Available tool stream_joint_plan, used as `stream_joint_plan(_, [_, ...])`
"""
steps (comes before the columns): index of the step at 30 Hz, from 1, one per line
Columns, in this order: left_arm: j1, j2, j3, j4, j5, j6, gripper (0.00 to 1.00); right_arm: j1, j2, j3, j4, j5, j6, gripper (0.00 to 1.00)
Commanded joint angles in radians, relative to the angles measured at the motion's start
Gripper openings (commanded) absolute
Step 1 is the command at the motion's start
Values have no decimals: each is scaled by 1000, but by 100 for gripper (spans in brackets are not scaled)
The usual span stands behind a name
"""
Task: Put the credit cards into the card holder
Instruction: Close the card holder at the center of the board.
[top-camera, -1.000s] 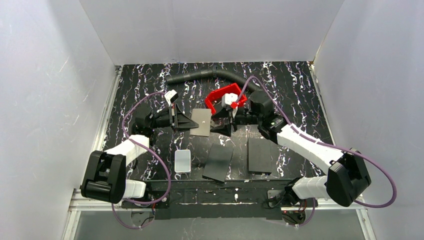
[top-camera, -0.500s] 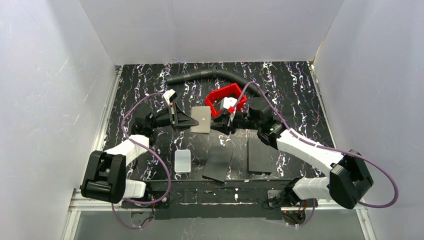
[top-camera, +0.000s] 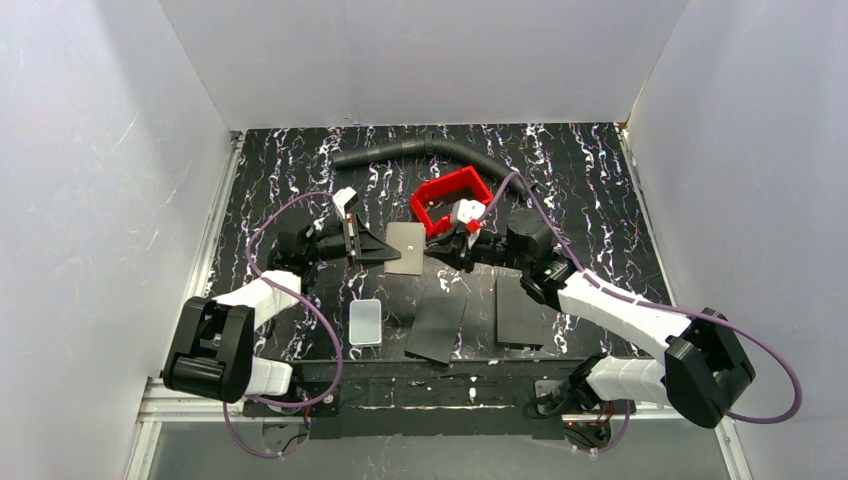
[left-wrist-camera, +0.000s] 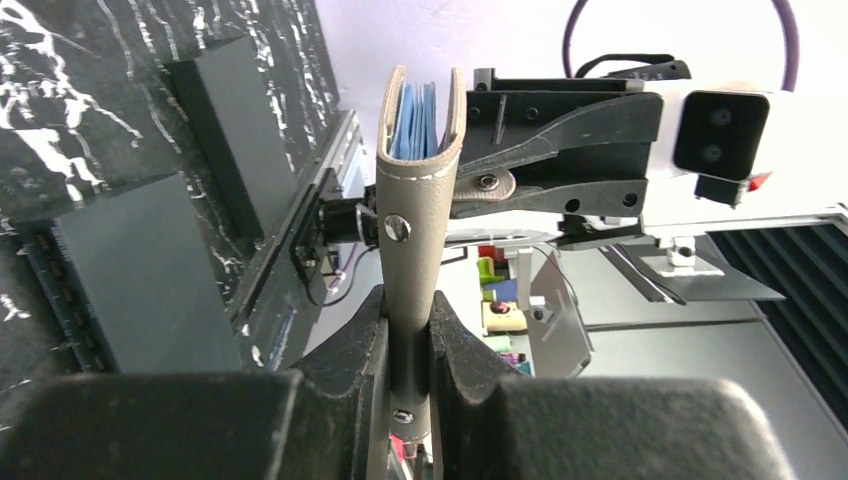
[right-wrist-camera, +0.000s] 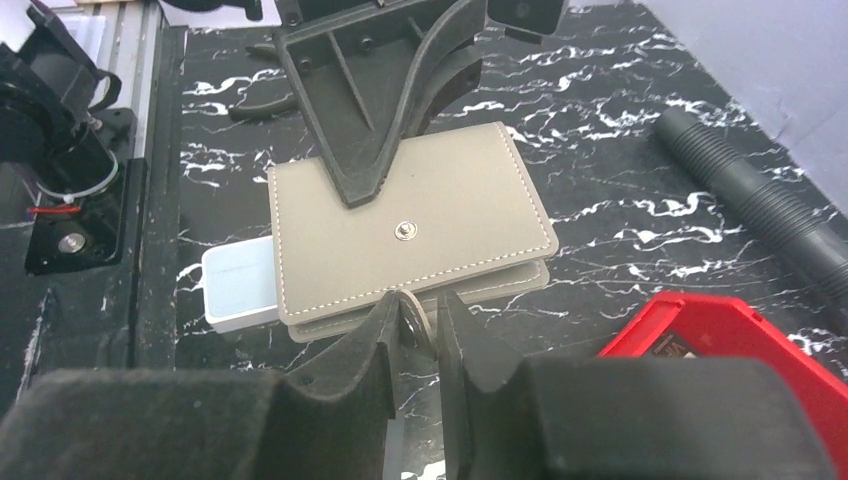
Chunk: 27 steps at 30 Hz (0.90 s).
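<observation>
1. Black and matte, near the arm bases: two flat rectangular panels (top-camera: 438, 325) lying side by side on the table; just left of them, a white rounded box (top-camera: 366, 322) of smooth plastic.
2. Further in, held between both arms: card holder (top-camera: 405, 247), grey-brown grained leatherette, with pale stitching round soft corners, a small silver snap stud on its cover, and pale blue leaves (left-wrist-camera: 412, 115) showing between the two covers.
3. Left gripper (top-camera: 392, 248) pinching one edge of that case tight between black angular fingers.
4. Right gripper (top-camera: 432, 250) straddling the little clasp tab at the opposite edge, fingers only narrowly parted; actual contact impossible to tell.
5. Beyond: red plastic tray (top-camera: 450, 195), glossy and angular-walled; then a ribbed black hose (top-camera: 420, 150), curved.
6. Underneath: table (top-camera: 280, 170) in black marble pattern veined white; plain white walls (top-camera: 420, 60) on three sides.
</observation>
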Motion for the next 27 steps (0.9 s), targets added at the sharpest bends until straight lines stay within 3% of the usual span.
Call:
stream_joint_plan(1, [5,-2,3,-204,-72,242,0,3,60,39,11,-59,-29,25])
stream_joint_plan(11, [6,173,50,-337,-160,445,0,3,321,148,-80,-141,-144,20])
stream_joint_plan(18, [5,300,55,-355,-201,494,0,3,507,276,-165,-210,-215,19])
stream_joint_plan(23, [1,336,54,-381,-260,526,0,3,583,327,-192,-227,-218,29])
stream_joint_plan(27, [-13,358,54,-381,-296,541,0,3,621,344,-170,-237,-175,30])
